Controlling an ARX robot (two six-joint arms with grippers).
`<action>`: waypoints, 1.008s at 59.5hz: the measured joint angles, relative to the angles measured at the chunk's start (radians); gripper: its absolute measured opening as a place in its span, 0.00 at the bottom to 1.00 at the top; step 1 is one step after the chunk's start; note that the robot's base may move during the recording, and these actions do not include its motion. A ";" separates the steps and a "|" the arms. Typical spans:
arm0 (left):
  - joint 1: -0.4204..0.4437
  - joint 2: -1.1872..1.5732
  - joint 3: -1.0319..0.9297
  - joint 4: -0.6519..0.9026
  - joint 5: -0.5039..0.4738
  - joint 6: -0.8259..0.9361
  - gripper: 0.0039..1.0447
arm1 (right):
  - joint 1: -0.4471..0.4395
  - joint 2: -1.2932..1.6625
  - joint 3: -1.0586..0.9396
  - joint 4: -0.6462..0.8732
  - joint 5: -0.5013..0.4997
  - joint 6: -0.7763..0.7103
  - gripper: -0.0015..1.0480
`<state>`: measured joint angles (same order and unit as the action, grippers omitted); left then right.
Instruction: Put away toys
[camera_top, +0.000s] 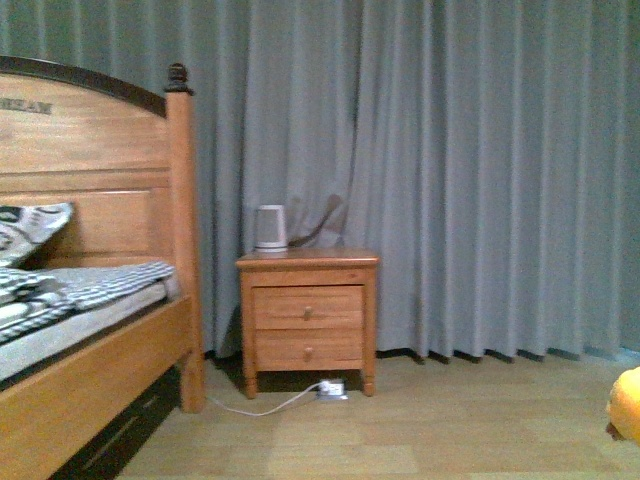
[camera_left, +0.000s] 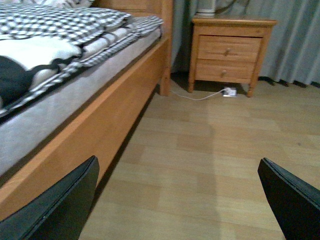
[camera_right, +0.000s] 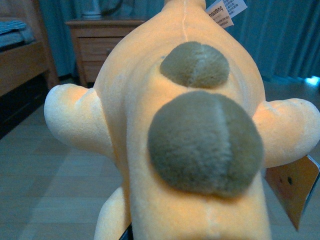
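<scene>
At the far right edge of the front view, low down, a sliver of the yellow-orange plush toy (camera_top: 627, 403) pokes into the picture. In the right wrist view it fills nearly everything: a soft orange body with two grey-brown rounded patches, pale stubby limbs out to either side, a white printed label (camera_right: 226, 11) at one end and an orange card tag (camera_right: 292, 187) hanging at the other. The toy sits so close to that camera that the right gripper's fingers are hidden behind it (only a dark scrap shows at the picture's edge), so I cannot tell how wide it stands or whether it has hold of the toy.

The left gripper (camera_left: 177, 172) is spread wide, its two black fingers (camera_left: 55, 210) well apart at the corners of the left wrist view, with only bare wooden floor (camera_left: 210, 150) between them.

To the left stands a wooden bed (camera_top: 90, 390) with checked bedding (camera_left: 60, 30) heaped on the mattress. Just beside its headboard post is a two-drawer nightstand (camera_top: 308, 305), both drawers closed, with a pale appliance (camera_top: 270, 228) on top. A white power strip (camera_top: 332, 388) lies on the floor under the nightstand's front edge, its cable (camera_top: 265, 406) trailing towards the bed. A grey-green curtain (camera_top: 480, 170) covers the wall behind.
</scene>
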<state>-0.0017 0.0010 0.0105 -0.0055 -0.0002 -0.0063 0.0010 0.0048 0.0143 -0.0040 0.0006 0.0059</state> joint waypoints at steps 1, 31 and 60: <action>0.000 0.000 0.000 0.000 0.000 0.000 0.94 | 0.000 0.000 0.000 0.000 0.000 0.000 0.07; 0.000 0.000 0.000 0.000 0.000 0.002 0.94 | -0.001 0.000 0.000 0.000 -0.003 0.000 0.07; 0.000 0.000 0.000 0.000 0.000 0.002 0.94 | -0.001 0.000 0.000 0.000 -0.003 0.000 0.07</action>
<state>-0.0013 0.0006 0.0105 -0.0055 -0.0002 -0.0048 0.0002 0.0051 0.0143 -0.0044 -0.0029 0.0059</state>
